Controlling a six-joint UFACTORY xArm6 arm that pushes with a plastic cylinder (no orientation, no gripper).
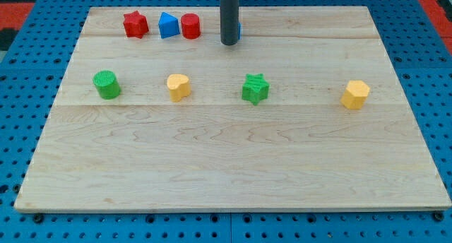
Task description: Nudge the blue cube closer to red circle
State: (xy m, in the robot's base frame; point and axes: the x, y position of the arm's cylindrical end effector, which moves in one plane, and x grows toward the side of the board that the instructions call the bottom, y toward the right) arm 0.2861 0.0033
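The red circle point(191, 25), a short red cylinder, stands near the view's top left on the wooden board point(233, 165). The blue cube point(239, 31) is almost wholly hidden behind my rod; only a thin blue sliver shows at the rod's right side. My tip point(229, 43) rests on the board right in front of the blue cube, to the right of the red circle. A small gap separates the rod from the red circle.
A blue wedge-like block point(167, 25) touches the red circle's left side, with a red star point(135, 24) further left. A green cylinder point(106, 85), a yellow heart point(179, 87), a green star point(255, 88) and a yellow hexagon point(355, 95) form a middle row.
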